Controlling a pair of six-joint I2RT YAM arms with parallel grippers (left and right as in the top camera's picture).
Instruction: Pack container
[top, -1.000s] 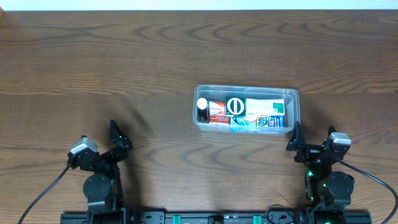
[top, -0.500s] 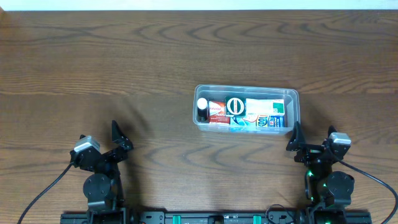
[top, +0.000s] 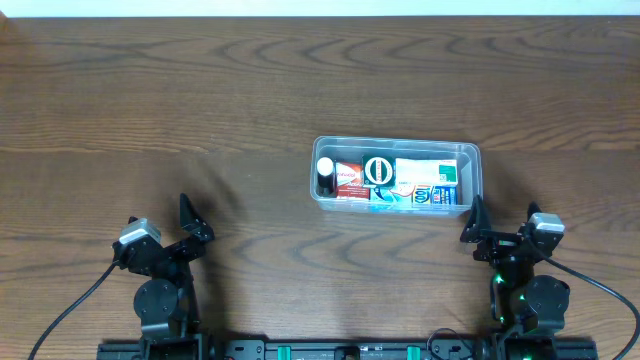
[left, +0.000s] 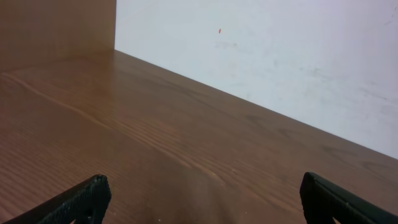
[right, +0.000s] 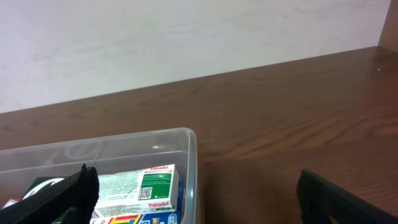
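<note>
The clear, shallow rectangular plastic container (top: 400, 141) lies just ahead-left of the right gripper (top: 503, 225), long axis crosswise to it; the left gripper (top: 160, 228) sits well apart. Both grippers' jaws stand wide apart, empty.

- The container (top: 396, 142) sits on the table (top: 220, 90), right of centre, with its long sides running left to right.
- Inside it, a bottle (top: 325, 176) stands at the left end.
- Just right of the bottle lies a small box (top: 349, 180), then a round item (top: 378, 170), then more boxes (top: 428, 178) filling the right end.
- The right gripper (top: 476, 225) is on the near side of the container, by its right corner.
- The left gripper (top: 190, 225) is at the near left, well apart from the container.
</note>
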